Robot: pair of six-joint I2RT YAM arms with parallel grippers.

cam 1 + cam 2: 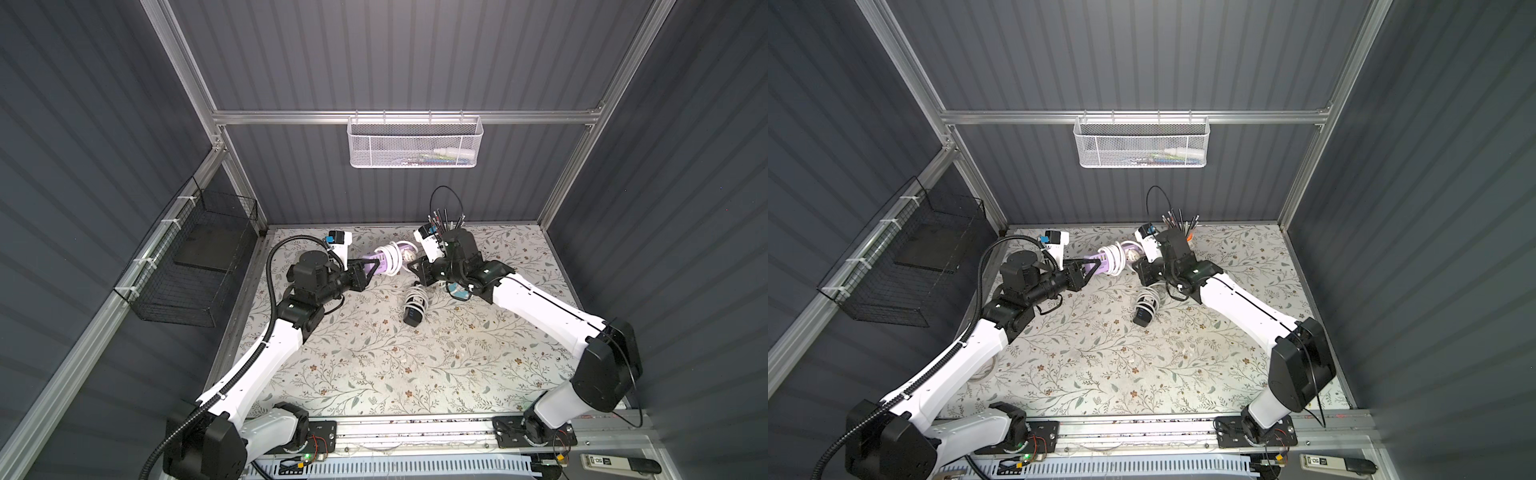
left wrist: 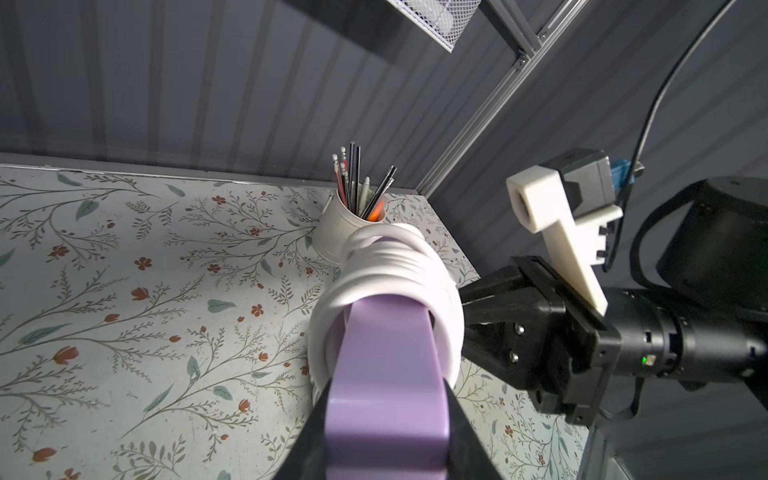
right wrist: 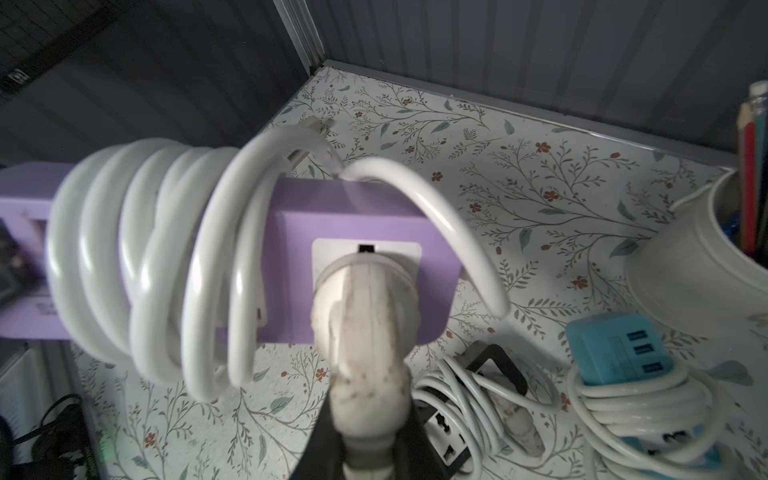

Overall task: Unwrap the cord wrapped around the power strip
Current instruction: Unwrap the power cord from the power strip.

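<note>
Several coils of cord [image 3: 137,257] ring the power strip [image 3: 357,208], clamped above the table [image 1: 374,365] by the left gripper [image 2: 386,415]; the right gripper [image 3: 368,415] pinches its socketed plug [image 3: 365,316], which likely needs pulling out first.

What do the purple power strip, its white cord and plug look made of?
The power strip: likely hard molded plastic, smooth satin lilac with soft highlights. The cord: probably rubber or vinyl sheathing, glossy white, given bright streaks along its bent coils. The plug: white plastic, scuffed with brownish grime.
</note>
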